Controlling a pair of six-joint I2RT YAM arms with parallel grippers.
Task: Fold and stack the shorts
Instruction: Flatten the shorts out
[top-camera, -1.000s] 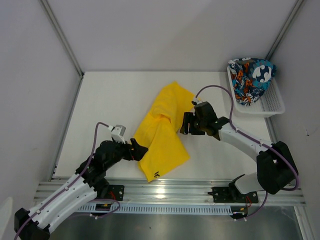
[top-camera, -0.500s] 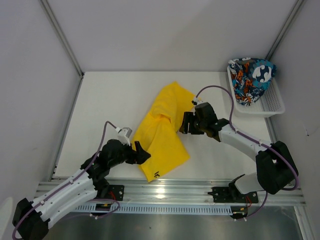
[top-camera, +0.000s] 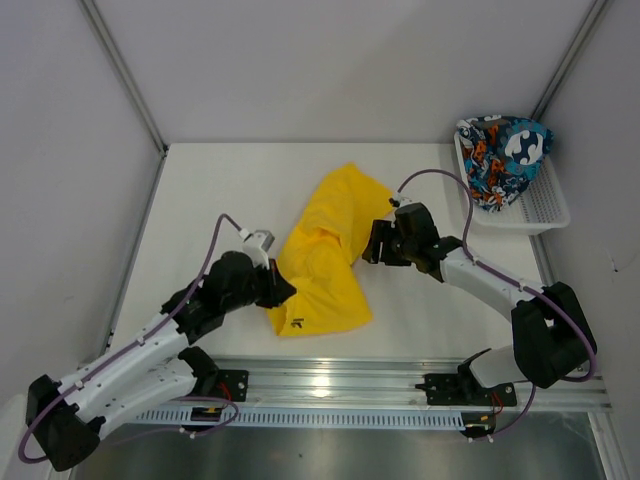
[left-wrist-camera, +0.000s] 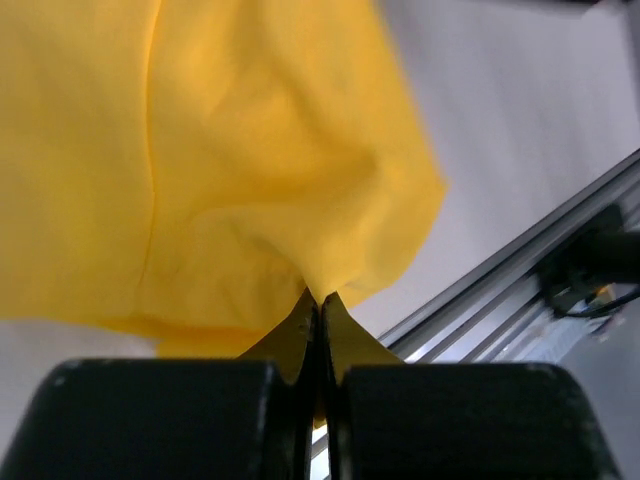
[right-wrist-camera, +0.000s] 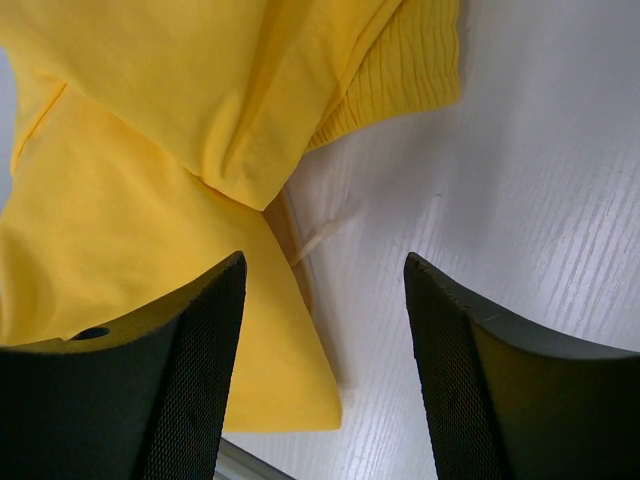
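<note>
Pinching the yellow shorts (top-camera: 325, 262), the left pincer (left-wrist-camera: 318, 305) is clamped tight; the right pincer (right-wrist-camera: 325, 265) gapes empty.

You are working in a robotics lab cell: grey panel walls (top-camera: 330, 60) beyond the jaws, white table (top-camera: 230, 190) beneath them, aluminium mounting rail (top-camera: 340, 385) behind.

High fixed view over the table (top-camera: 220, 190), both wrist views close-up, all sharing the yellow shorts (top-camera: 325, 255)

- Left arm (top-camera: 130, 365) and right arm (top-camera: 490, 283): white links, black joints.
- A purple cable (top-camera: 437, 173) loops along each arm.
- Right hand (right-wrist-camera: 325, 275): black fingers (right-wrist-camera: 190, 380) with finely meshed pads.
- Left hand (left-wrist-camera: 318, 330): black and blocky.
</note>
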